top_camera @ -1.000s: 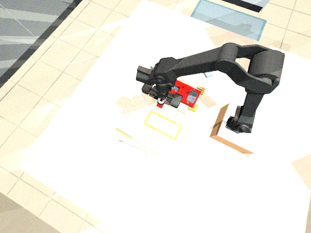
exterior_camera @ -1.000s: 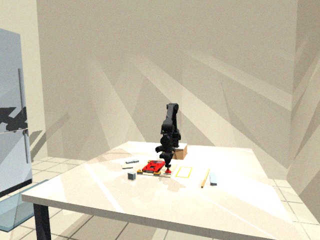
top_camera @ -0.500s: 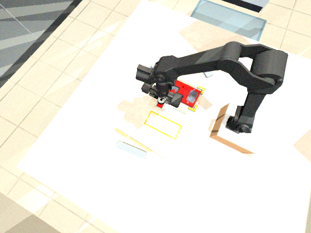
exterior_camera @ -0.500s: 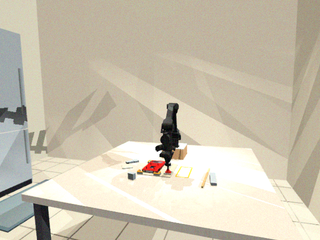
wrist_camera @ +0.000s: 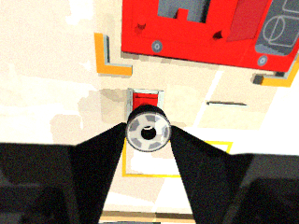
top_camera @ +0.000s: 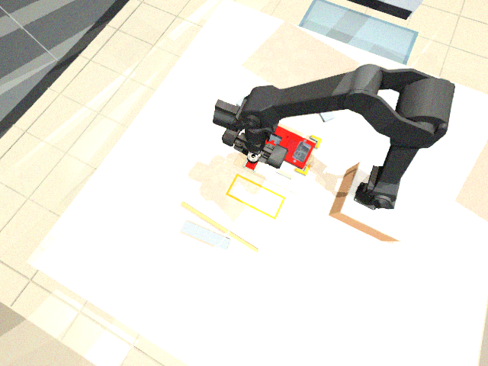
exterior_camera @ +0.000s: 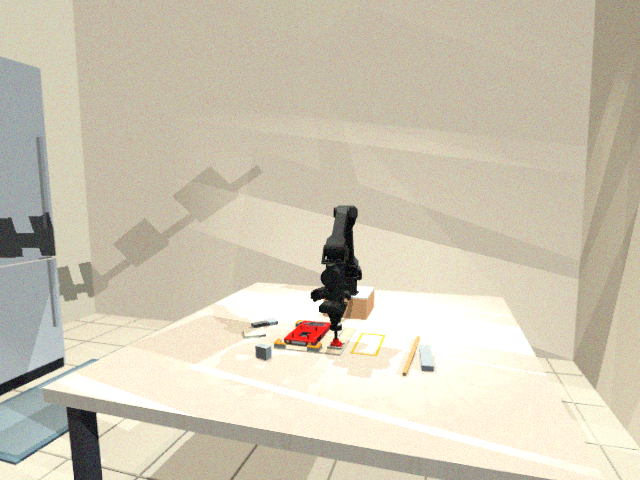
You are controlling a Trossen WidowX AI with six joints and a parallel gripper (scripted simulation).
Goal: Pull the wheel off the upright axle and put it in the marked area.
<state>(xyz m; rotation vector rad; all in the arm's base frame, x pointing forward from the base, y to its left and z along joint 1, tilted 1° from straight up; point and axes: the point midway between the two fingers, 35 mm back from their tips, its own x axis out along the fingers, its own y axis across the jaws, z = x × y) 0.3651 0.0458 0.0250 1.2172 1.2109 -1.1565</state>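
Observation:
My gripper [top_camera: 252,156] [exterior_camera: 335,324] [wrist_camera: 148,128] is shut on the wheel [top_camera: 253,158] [exterior_camera: 336,328] [wrist_camera: 149,147], a dark tyre with a pale hub facing up, one finger on each side. The wheel is raised above the small red axle stand [top_camera: 250,165] [exterior_camera: 336,344] [wrist_camera: 145,99]. A thin upright part shows below it in the exterior view; whether the axle's tip is still in the hub is hidden. The marked area is a yellow outline [top_camera: 250,206] [exterior_camera: 364,354] [wrist_camera: 151,175] on the table, beside the stand; the wheel is outside it in the top and exterior views.
A red car chassis [top_camera: 289,152] [exterior_camera: 295,337] [wrist_camera: 187,41] lies beside the stand, with yellow corner brackets [wrist_camera: 99,53] around it. Beyond the outline lie a yellow stick [top_camera: 204,217] [exterior_camera: 410,356] and a grey-blue slab [top_camera: 204,235] [exterior_camera: 426,357]. A grey cube [exterior_camera: 263,351] sits near the chassis.

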